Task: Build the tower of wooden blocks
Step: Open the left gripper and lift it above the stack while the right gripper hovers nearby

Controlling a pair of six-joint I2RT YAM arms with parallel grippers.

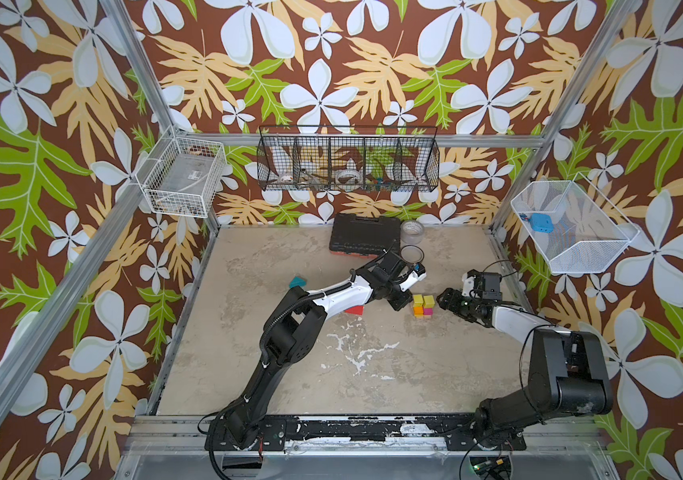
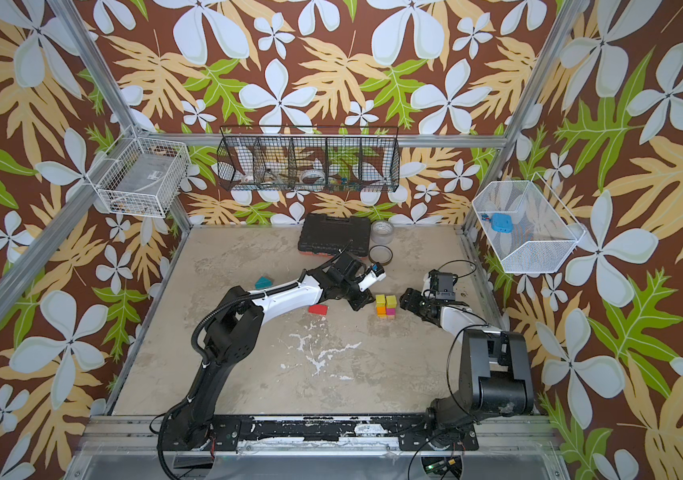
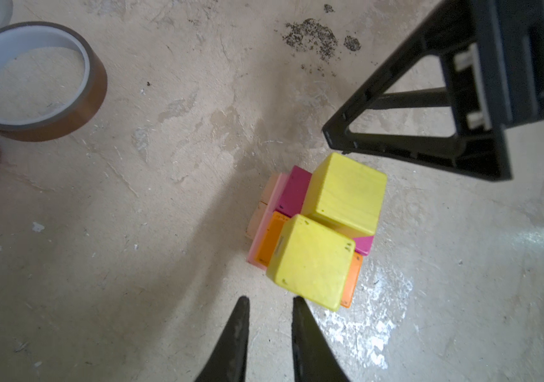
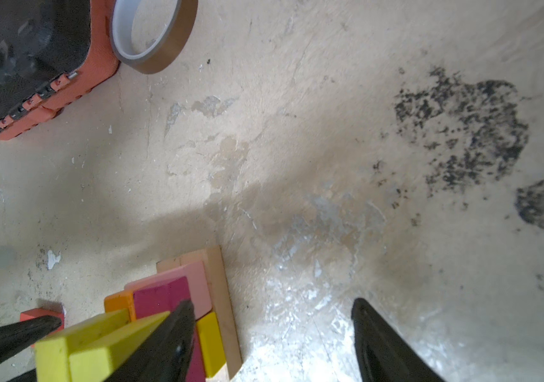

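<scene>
The tower (image 1: 423, 306) stands between the two pincers. Two yellow cubes (image 3: 310, 261) sit side by side on an orange brick (image 3: 269, 238) and a magenta brick (image 3: 294, 191), over a pink brick (image 4: 198, 281) and plain planks (image 4: 222, 291). The left pincer (image 3: 270, 301) is just short of it, tips slightly apart with nothing between them. The right pincer (image 4: 274, 302) is on the opposite side, spread wide and empty, with one finger close by the cubes; contact cannot be told. A red block (image 2: 318, 308) lies under the left arm, and a teal wedge (image 2: 264, 281) lies farther behind. A brown tape roll (image 1: 411, 252) and a black tool case (image 1: 362, 237) lie beyond both pincers.
</scene>
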